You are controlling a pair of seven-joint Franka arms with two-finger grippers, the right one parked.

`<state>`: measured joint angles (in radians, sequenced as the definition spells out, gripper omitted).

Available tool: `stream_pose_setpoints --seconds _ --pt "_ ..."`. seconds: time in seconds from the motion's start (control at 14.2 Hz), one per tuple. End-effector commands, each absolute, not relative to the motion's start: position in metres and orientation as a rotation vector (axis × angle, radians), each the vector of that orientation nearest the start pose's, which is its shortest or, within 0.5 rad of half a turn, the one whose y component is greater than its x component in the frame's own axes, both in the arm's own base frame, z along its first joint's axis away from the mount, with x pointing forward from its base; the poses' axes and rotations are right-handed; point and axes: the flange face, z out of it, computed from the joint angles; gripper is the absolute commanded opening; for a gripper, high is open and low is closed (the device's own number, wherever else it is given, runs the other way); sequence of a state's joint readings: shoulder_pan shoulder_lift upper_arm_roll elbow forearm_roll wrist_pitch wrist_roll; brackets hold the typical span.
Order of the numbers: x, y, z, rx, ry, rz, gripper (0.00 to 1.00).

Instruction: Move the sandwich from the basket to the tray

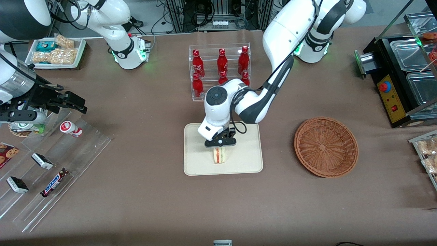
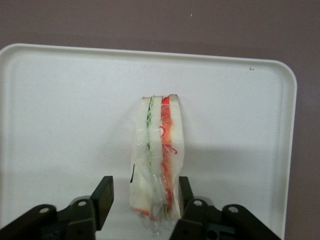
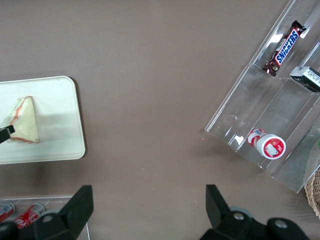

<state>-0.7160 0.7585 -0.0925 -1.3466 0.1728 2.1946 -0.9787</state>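
Observation:
The sandwich [image 1: 220, 155] stands on its edge on the cream tray [image 1: 245, 158], near the middle of the tray. It is clear-wrapped, and its red, orange and green layers show in the left wrist view [image 2: 157, 150]. My left gripper [image 1: 220, 146] is just above it, straddling it. In the left wrist view the gripper [image 2: 145, 192] is open: one finger [image 2: 103, 197] stands clear of the bread, while the other sits against the wrap. The wicker basket [image 1: 326, 147] lies empty beside the tray, toward the working arm's end. The right wrist view also shows the sandwich [image 3: 25, 121] on the tray [image 3: 55, 140].
A clear rack of red bottles [image 1: 220, 70] stands farther from the front camera than the tray. A clear stepped shelf with snack bars [image 1: 51, 164] lies toward the parked arm's end. A black appliance [image 1: 403, 75] sits at the working arm's end.

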Motion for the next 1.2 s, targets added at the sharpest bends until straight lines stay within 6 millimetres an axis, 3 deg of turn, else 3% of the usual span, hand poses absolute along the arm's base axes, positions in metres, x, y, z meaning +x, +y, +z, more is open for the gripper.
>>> stream_pose_setpoints --seconds 0.0,0.21,0.35,0.49,0.71,1.13 --pt "0.533 -0.505 0.367 -3.138 -0.227 -0.244 1.0" --pt "0.525 -0.468 0.443 -3.091 -0.272 -0.22 1.0" --pt "0.53 -0.425 0.486 -3.082 -0.376 -0.197 1.0" --pt "0.544 -0.381 0.511 -3.082 -0.501 -0.14 1.0" --pt "0.555 -0.324 0.503 -3.037 -0.458 -0.054 1.0" --pt "0.566 -0.193 0.512 -3.027 -0.35 0.028 1.0"
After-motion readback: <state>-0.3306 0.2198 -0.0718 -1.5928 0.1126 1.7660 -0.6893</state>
